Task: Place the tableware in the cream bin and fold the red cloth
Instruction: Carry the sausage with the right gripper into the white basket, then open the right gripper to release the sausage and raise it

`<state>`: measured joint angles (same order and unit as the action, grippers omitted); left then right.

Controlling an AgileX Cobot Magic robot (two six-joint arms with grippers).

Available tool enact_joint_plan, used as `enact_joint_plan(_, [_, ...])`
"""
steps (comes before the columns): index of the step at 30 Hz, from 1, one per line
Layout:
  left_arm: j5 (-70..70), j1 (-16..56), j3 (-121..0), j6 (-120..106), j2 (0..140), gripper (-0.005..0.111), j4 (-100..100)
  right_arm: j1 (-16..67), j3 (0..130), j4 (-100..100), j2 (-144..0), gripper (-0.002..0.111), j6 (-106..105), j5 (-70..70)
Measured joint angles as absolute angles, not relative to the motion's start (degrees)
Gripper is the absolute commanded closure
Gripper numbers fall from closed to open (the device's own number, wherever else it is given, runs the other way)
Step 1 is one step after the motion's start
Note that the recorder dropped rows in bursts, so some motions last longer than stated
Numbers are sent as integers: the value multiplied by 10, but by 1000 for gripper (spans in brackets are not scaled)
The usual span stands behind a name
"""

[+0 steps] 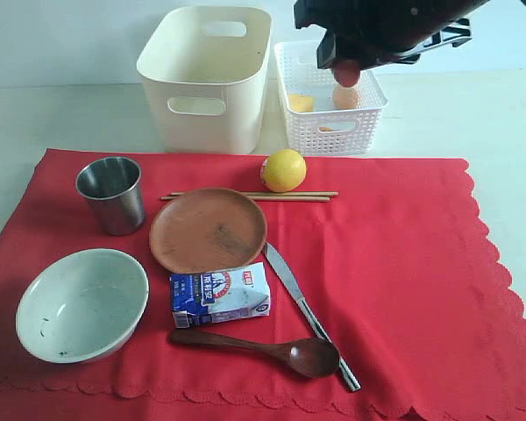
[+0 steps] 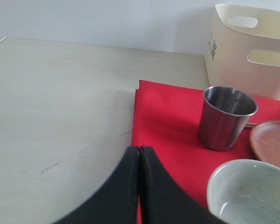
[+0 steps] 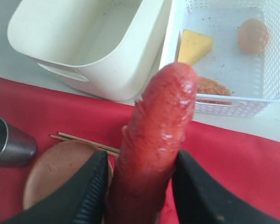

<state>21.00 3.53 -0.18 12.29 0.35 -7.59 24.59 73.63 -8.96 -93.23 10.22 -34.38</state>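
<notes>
The red cloth (image 1: 403,263) lies flat under a steel cup (image 1: 112,194), brown plate (image 1: 208,230), pale bowl (image 1: 81,304), wooden spoon (image 1: 263,346), knife (image 1: 309,314) and chopsticks (image 1: 250,196). The cream bin (image 1: 209,74) stands behind the cloth and looks empty. My right gripper (image 3: 141,175) is shut on a red sausage (image 3: 154,140), held high above the white lattice basket (image 1: 330,123); its tip (image 1: 347,72) pokes below the arm in the exterior view. My left gripper (image 2: 139,150) is shut on nothing, pointing toward the cloth's left edge, short of the cup (image 2: 225,116) and bowl (image 2: 252,193).
A lemon (image 1: 283,169) sits on the cloth in front of the basket. A blue-white milk carton (image 1: 220,296) lies between plate and spoon. The basket holds a cheese wedge (image 3: 194,45), an egg (image 3: 253,35) and a brown item (image 3: 211,87).
</notes>
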Motion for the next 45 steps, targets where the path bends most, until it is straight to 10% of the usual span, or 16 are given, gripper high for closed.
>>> enact_joint_plan(35, [210,35,-2,123,3,107,-76,176,1076,-34,-1324,94,135,-370])
enact_joint_plan(45, [210,35,-2,123,3,107,-76,176,1080,-40,-1349,33,133,-373])
